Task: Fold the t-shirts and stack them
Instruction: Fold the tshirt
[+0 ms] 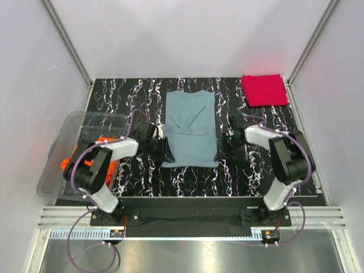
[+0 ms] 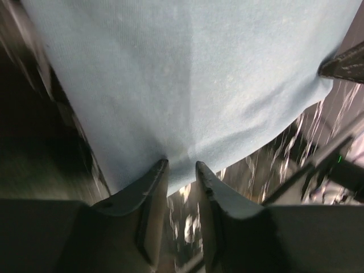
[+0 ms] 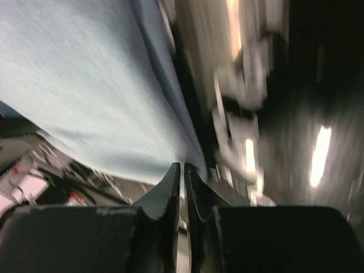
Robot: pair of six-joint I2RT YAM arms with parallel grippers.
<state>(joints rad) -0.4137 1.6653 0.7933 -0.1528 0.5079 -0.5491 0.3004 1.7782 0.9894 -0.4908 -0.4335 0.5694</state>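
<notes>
Soft, light, limp grey-blue shirt (image 1: pixel 190 128) spread at the centre of the table (image 1: pixel 142 170); left gripper (image 2: pixel 182 164) is part-open at one near hem corner and right gripper (image 3: pixel 182 166) clamps the other; the two corners are probably the evenest hold for folding.

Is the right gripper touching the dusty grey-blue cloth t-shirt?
Touching. The right wrist view shows the right gripper nearly shut, with a corner of the dusty grey-blue cloth t-shirt pinched between its fingertips.
</notes>
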